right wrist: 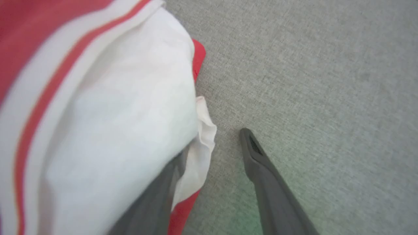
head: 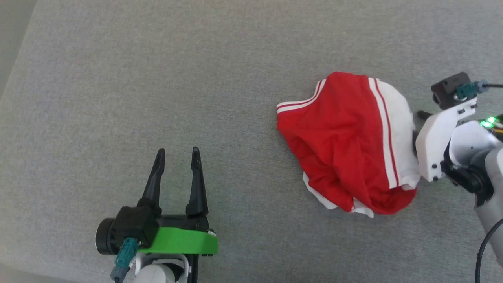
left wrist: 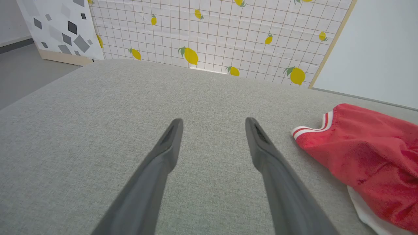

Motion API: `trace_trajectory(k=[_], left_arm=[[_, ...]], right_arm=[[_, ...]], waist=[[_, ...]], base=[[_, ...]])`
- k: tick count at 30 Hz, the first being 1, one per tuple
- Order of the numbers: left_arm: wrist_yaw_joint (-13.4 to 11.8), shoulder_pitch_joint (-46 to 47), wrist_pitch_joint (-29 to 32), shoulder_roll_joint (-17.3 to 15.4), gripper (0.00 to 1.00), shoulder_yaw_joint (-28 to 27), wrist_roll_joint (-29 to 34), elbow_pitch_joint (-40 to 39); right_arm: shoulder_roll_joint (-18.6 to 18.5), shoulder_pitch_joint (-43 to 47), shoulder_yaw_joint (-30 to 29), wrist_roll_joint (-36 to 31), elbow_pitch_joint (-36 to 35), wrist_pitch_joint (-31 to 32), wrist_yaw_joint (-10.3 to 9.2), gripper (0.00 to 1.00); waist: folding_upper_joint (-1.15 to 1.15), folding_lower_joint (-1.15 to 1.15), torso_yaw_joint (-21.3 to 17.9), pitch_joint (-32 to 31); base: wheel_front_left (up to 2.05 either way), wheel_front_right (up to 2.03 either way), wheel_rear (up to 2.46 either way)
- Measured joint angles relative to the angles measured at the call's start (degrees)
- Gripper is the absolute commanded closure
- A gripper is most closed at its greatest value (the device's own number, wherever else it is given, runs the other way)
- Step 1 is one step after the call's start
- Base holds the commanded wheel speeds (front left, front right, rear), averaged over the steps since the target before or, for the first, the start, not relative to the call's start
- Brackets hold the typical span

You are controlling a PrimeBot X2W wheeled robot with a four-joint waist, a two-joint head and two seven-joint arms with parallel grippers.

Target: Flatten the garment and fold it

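Note:
The garment [head: 346, 141] lies crumpled in a heap at the right of the grey surface, red with a white sleeve and striped trim uppermost; its print is hidden. My right gripper [head: 415, 127] is at the heap's right edge. In the right wrist view its jaws [right wrist: 214, 143] stand apart: one finger is tucked under the white sleeve of the garment [right wrist: 114, 114], the other finger [right wrist: 261, 166] rests over bare fabric beside it, and a white flap lies between them. My left gripper [head: 177, 151] is open and empty at the lower left, well clear of the garment [left wrist: 365, 153].
The grey upholstered surface [head: 196, 78] stretches wide to the left and behind the heap. Its left edge [head: 15, 70] drops to the floor. Beyond the far edge stand a lemon-patterned panel [left wrist: 212, 36] and a grey-patterned board [left wrist: 58, 29].

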State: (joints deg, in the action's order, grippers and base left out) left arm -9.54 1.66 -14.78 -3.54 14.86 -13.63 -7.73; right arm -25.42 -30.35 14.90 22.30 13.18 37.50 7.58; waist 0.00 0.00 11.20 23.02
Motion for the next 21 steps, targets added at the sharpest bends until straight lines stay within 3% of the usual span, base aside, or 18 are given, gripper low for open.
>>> trace_trajectory(k=[6, 11, 21], left_arm=[[0.18, 0.44, 0.00, 0.21, 0.00, -0.98, 0.10, 0.98], [0.23, -0.19, 0.00, 0.27, 0.00, -2.38, 0.11, 1.37], [1.00, -2.18, 0.00, 0.33, 0.00, -4.50, 0.60, 1.08]], right_arm=[[0.08, -1.66, 0.35, 0.88, 1.77, -3.35, 0.00, 1.00], [0.68, -1.65, -3.11, 2.26, 1.56, -6.87, 0.00, 1.00], [-4.03, 4.66, -21.84, 1.13, -2.25, -7.17, 0.00, 1.00]], waist=[[0.00, 0.00, 0.63, 0.22], [0.00, 0.00, -0.14, -1.55], [0.00, 0.00, -5.24, -5.27]], base=[[0.00, 0.00, 0.00], [0.00, 0.00, 0.00], [0.00, 0.00, 0.00]])
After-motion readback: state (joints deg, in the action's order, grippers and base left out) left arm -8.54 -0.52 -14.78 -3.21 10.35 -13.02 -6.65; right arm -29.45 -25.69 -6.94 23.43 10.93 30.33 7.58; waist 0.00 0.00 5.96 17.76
